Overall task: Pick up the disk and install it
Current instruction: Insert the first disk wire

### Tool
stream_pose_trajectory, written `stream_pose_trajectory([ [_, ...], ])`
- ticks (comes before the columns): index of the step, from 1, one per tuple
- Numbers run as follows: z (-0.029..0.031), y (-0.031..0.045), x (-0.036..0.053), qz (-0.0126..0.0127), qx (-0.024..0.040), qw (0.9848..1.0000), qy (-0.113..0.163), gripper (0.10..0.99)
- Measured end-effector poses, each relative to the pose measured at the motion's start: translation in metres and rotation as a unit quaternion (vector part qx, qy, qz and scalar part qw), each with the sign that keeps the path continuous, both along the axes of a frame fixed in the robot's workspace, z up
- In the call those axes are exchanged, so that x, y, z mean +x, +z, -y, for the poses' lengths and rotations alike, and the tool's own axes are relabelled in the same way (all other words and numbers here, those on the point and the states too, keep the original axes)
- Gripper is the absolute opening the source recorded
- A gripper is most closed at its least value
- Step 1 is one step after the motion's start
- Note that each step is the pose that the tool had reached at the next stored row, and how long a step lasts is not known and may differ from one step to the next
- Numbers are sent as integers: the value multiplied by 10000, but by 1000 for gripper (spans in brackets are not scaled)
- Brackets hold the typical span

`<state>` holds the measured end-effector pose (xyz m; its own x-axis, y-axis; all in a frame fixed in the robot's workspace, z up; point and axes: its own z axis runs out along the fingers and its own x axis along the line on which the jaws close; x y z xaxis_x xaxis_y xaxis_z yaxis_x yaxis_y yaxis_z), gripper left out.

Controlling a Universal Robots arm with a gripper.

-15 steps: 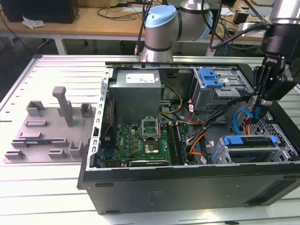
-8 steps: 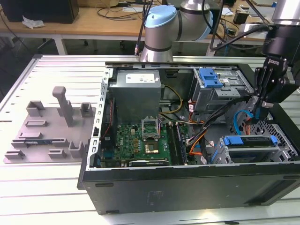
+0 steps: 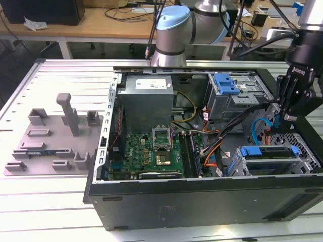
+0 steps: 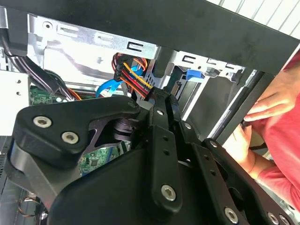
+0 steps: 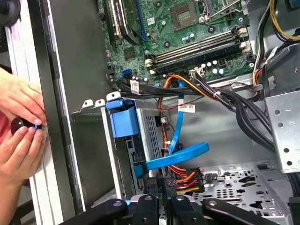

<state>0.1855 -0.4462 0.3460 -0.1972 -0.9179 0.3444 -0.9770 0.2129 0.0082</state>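
The worktop [image 3: 60, 75] is a pale metal surface of long grooved slats. Behind it in the exterior view stand wooden benches [image 3: 101, 22] strewn with cables. A grey moulded fixture plate [image 3: 50, 141] lies toward the exterior view's left. Beside it an open black computer case [image 3: 202, 206] lies on its side, showing a green motherboard [image 3: 151, 151] and a grey power supply [image 3: 146, 96]. A person's hands [image 5: 18, 126] in a red sleeve rest at the outer edge of the case.

The disk [image 3: 265, 151] sits in the metal drive cage at the case's corner toward the exterior view's right. It is seen edge-on, so what shows is its bright blue plastic rail and, in the first wrist view, a blue end tab [image 5: 123, 121] against silver metal. A flat blue data cable [image 5: 180, 154] and red, orange and yellow power wires hang just beside it.

The gripper [image 3: 278, 126] hovers over that corner, just beside the cage. Its jaws are drawn together, with the end of the blue data cable between them.
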Motion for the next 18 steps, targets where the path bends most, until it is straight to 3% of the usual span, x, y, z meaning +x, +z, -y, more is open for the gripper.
stream_pose_trajectory([
  [5, 62, 12, -12, 8, 138, 9999, 50, 169],
  [10, 139, 23, -18, 10, 192, 9998, 101, 169],
  [13, 174, 40, -24, 18, 317, 9994, 153, 169],
  [18, 267, 41, -45, 24, 373, 9991, 190, 169],
])
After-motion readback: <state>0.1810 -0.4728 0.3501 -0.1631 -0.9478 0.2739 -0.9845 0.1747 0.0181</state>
